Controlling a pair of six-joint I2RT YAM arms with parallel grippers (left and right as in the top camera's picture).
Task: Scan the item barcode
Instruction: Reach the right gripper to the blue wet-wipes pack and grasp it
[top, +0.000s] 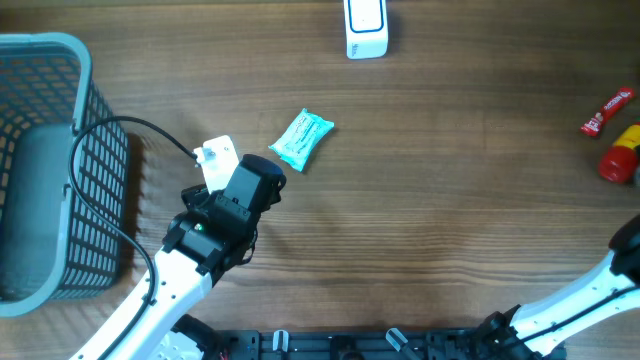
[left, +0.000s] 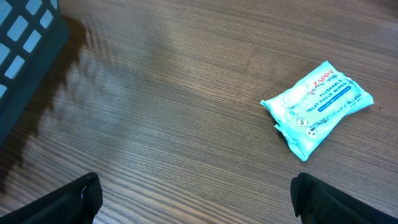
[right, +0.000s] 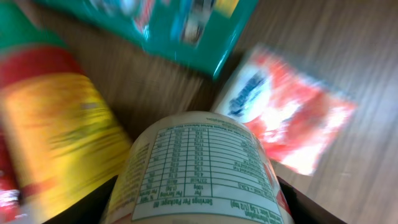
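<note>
- The left gripper (left: 193, 208) hangs over bare table with its jaws spread wide and nothing between them; only the two dark fingertips (left: 65, 205) show, at the bottom corners of the left wrist view.
- A teal pack of flushable wipes (top: 300, 140) lies flat on the wooden table (top: 450, 200), just up and right of the left arm's black wrist in the overhead view. In the left wrist view the pack sits at the right, printed side up, well clear of both fingertips.
- The right gripper (right: 199, 208) is past the right edge of the overhead view; only its white arm (top: 590, 295) shows, in the lower right corner.
- The right wrist view is blurred. It shows the jaws clamped on a labelled container (right: 205, 168), a round one with its nutrition table facing the camera and a dark finger (right: 99, 205) against each side.
- Around that container are a yellow and red bottle (right: 56, 137) at the left, a teal box (right: 174, 25) along the top and a red and white sachet (right: 286, 118) at the right.
- A white device (top: 365, 28) stands at the top centre of the overhead view, well apart from both arms.
- A blue-grey plastic basket (top: 60, 60) fills the left edge, with the left arm's black cable looping beside it.
- A red tube (top: 608, 110) lies at the right edge of the overhead view.
</note>
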